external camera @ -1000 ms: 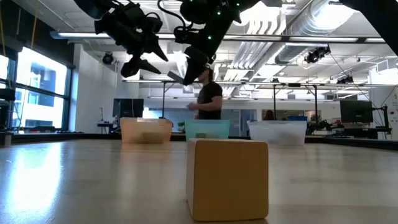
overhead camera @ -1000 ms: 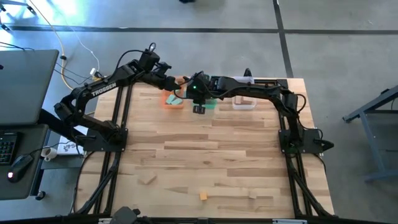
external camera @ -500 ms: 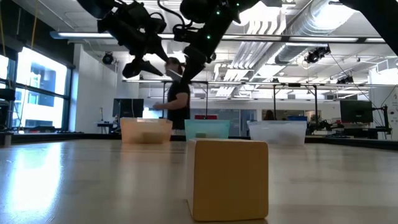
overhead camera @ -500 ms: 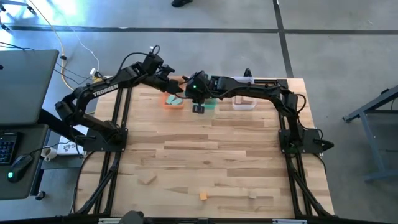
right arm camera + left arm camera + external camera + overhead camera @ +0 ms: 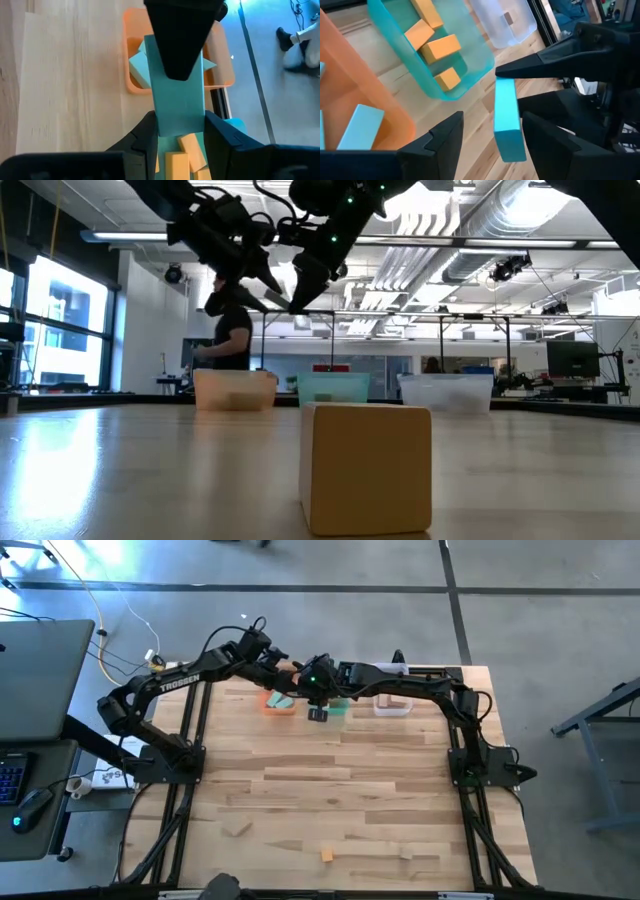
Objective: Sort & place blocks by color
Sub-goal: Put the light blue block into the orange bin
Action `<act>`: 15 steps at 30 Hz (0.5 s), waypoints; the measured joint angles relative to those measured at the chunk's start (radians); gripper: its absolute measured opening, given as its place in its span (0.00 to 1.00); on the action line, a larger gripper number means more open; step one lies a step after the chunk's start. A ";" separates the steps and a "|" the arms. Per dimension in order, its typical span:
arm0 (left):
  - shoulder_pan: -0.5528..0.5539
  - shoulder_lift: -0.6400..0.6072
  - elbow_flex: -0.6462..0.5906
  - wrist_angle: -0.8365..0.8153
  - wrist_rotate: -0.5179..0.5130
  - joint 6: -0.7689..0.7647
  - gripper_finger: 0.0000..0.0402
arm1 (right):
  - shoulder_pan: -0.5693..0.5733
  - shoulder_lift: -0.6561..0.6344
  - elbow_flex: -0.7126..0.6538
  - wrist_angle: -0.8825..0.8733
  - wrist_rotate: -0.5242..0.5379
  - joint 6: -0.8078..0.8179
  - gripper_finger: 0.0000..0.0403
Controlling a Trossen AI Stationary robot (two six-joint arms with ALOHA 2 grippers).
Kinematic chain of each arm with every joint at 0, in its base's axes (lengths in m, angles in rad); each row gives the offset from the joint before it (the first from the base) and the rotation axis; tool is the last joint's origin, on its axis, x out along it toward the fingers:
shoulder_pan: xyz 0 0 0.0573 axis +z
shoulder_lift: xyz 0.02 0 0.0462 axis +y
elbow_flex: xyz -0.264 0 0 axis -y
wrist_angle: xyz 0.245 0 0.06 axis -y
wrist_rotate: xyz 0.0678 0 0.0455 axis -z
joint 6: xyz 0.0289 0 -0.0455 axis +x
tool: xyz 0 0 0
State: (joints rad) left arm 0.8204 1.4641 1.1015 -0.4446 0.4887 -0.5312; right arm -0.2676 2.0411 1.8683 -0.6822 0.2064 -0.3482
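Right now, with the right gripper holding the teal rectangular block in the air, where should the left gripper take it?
Probably the free end of the teal rectangular block, the part that sticks out past the right gripper. The other end is pinched there, so only this end is bare. Come in along the block's long axis from that end; the open left gripper straddles it there.

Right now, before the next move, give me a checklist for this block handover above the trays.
1. Right end effector grips the teal block: ok.
2. Left end effector open, one finger on each side of the block: ok.
3. Block deep enough between the left fingers for a firm grip: cannot tell.
4. Orange tray holding teal blocks has room: ok.
5. Table sorted: not ok, loose blocks lie unsorted at the near edge.
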 joint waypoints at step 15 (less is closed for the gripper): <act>-0.004 0.004 0.000 0.051 0.008 0.111 0.10 | 0.000 0.000 0.000 -0.001 0.023 -0.004 0.23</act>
State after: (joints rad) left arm 0.8162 1.4685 1.1015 -0.3931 0.4966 -0.4200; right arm -0.2680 2.0411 1.8683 -0.6830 0.2298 -0.3519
